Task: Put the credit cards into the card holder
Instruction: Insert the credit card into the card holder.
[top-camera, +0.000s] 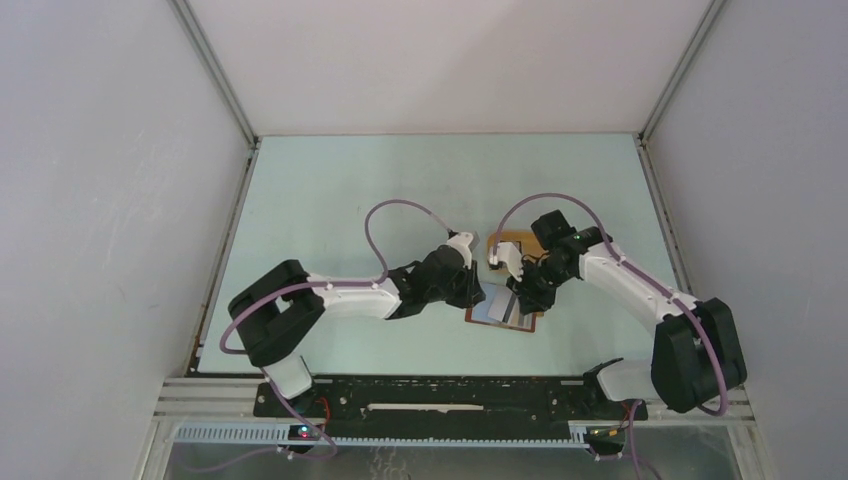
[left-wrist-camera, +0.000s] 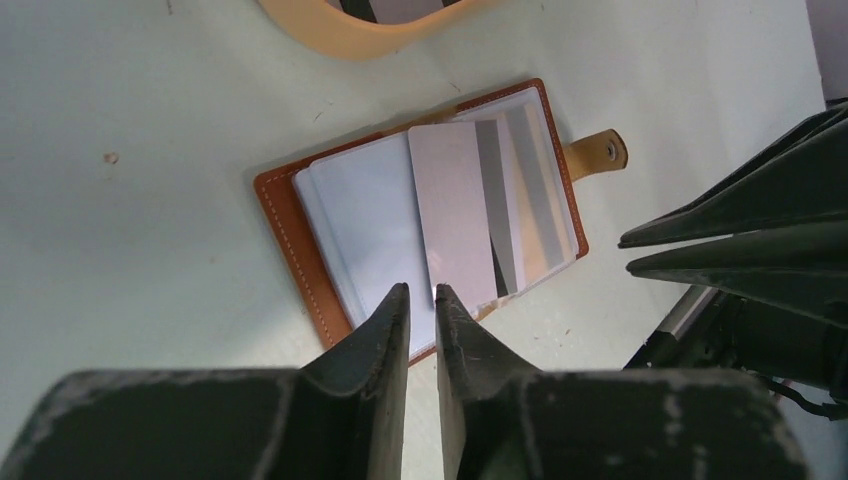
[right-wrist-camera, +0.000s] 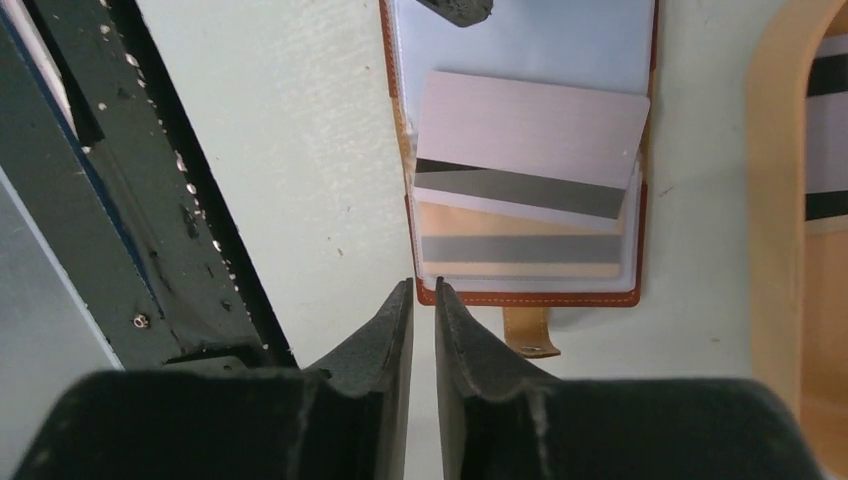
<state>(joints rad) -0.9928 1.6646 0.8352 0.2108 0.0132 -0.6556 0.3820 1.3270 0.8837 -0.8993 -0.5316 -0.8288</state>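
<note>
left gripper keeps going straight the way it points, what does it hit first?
Probably the open card holder: the left gripper, jaws nearly shut, aims at its near edge, beside the loose card. Height above it is unclear.

Even, bright, diffuse light with faint shadows; the near end effector fingers (left-wrist-camera: 385, 350) look perhaps slightly soft.

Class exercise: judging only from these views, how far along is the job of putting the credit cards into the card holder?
Done: the card holder lies open on the table, and a striped card sits in a clear sleeve. In hand: nothing is gripped; a loose card lies skewed across the sleeves, with the left gripper and right gripper nearly closed at the holder's edges. Left: slide that card in; another striped card waits in the orange tray.
</note>
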